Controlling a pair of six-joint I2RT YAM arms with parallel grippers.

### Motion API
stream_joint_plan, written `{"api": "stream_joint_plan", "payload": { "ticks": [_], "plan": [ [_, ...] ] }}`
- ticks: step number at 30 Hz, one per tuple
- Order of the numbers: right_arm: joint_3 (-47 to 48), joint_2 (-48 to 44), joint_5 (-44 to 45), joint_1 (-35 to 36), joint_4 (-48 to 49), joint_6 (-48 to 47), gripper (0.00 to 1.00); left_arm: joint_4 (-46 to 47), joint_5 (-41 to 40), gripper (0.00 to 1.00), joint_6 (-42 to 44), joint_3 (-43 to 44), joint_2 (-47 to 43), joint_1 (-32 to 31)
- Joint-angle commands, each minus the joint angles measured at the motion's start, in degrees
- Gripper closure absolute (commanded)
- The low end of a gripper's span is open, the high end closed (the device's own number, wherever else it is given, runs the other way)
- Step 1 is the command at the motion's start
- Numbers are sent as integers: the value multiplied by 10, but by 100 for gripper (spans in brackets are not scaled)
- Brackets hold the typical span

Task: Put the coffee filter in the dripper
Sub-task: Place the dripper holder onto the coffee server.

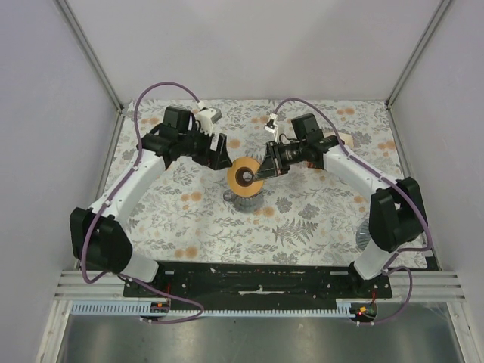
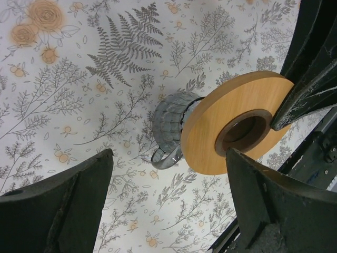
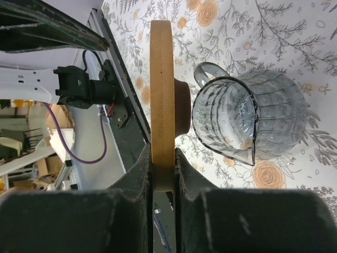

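Left gripper [image 1: 218, 153]: jaws spread wide, nothing between them, just left of the ring.
Right gripper [image 3: 163, 163]: pinching the tan ring [image 3: 161, 105] by its rim.
Dripper [image 3: 263, 121]: mid-table [image 1: 318, 219], beneath the ring; whether they touch is hard to tell.

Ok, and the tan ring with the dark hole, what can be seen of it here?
The ring is a flat, thick disc, tan and wood-like. Its round hole is lined by a dark collar that stands out from one face. The right gripper is shut on its rim and holds it tilted above the table, collar side towards the see-through ribbed dripper. Whether collar and dripper touch cannot be told. The left gripper is open and apart from it.
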Motion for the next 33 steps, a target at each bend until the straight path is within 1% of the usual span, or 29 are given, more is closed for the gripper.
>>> {"api": "stream_joint_plan", "payload": {
  "ticks": [1, 9, 17, 22, 29, 33],
  "plan": [
    [20, 16, -64, -2, -1, 16, 100, 41, 21, 7, -14, -19, 10, -9],
    [19, 68, -67, -19, -5, 16, 100, 46, 26, 9, -34, -27, 25, -13],
    [25, 95, -69, -26, -8, 16, 87, 48, 16, 10, -29, -27, 20, -14],
    [18, 97, -62, -28, -10, 14, 85, 47, 15, 10, -32, -25, 22, -14],
    [14, 94, -67, -41, -7, 18, 85, 49, 21, 11, -32, -27, 30, -14],
    [9, 90, -57, -43, -6, 22, 78, 50, 26, 11, -42, -34, 43, -16]
  ]
}}
